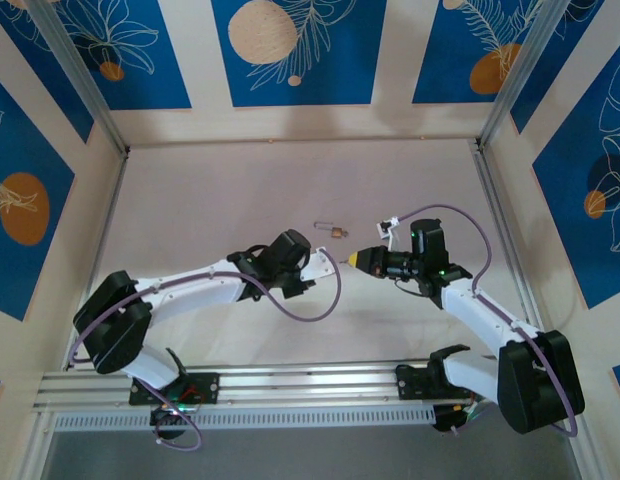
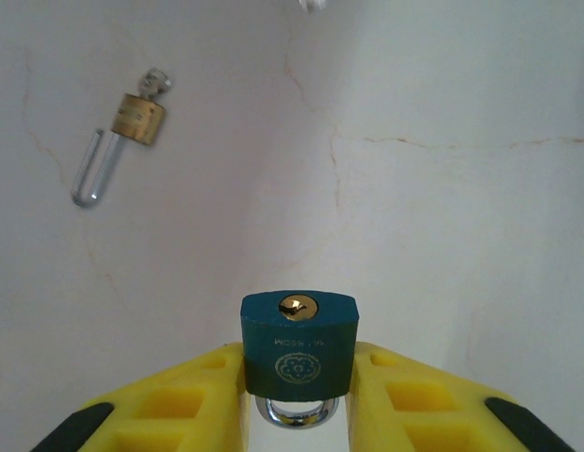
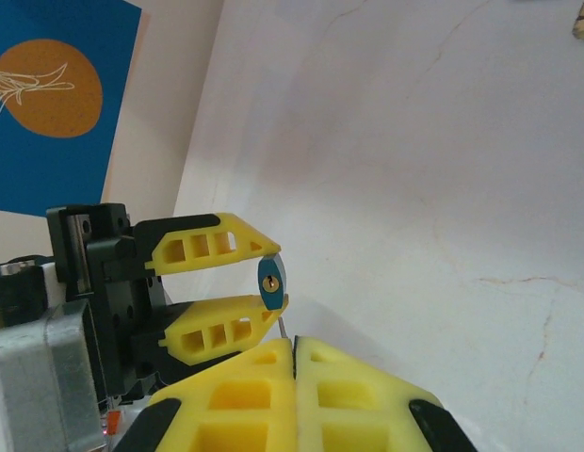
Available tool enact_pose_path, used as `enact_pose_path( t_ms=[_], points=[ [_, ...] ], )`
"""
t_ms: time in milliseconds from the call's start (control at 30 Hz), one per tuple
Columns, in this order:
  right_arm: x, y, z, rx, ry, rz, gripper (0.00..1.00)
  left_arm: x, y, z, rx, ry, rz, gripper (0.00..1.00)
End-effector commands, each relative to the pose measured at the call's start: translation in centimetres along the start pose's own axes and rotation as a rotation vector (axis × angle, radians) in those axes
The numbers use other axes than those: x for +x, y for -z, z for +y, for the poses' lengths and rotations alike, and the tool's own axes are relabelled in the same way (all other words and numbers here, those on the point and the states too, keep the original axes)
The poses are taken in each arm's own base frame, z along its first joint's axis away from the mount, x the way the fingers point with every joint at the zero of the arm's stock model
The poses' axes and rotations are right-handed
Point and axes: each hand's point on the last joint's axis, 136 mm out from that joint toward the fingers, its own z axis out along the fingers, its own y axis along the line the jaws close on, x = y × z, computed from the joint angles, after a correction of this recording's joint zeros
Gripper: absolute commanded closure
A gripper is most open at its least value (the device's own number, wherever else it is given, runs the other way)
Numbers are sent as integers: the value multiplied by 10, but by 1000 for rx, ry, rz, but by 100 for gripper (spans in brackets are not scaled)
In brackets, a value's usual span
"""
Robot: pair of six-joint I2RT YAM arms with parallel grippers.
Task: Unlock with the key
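Observation:
A teal padlock (image 2: 298, 341) is clamped by its sides in my left gripper (image 2: 298, 358), brass keyhole (image 2: 299, 306) facing outward and chrome shackle toward the palm. My right gripper (image 3: 294, 345) is shut on the key (image 3: 283, 326); only a thin silver blade pokes out past its fingertips. In the right wrist view the padlock (image 3: 271, 282) sits in the left gripper (image 3: 277, 275) just ahead of the blade tip, which is below the keyhole and apart from it. From above, the left gripper (image 1: 328, 262) and right gripper (image 1: 352, 258) face each other at mid-table.
A small brass padlock (image 2: 138, 120) (image 1: 334, 232) with a key stuck in it lies flat on the table beyond the grippers. Aluminium posts (image 1: 500, 105) and patterned walls ring the white table (image 1: 210, 200).

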Motion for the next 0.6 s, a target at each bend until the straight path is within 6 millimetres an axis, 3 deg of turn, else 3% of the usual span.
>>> enact_pose_path(
  t_ms=[0,567],
  points=[
    [-2,-2,13,-43,9,11,100,-17,10,12,-93,-51,-58,71],
    [11,-28,19,-16,47,61,100,-18,9,2,-97,-105,-53,71]
  ],
)
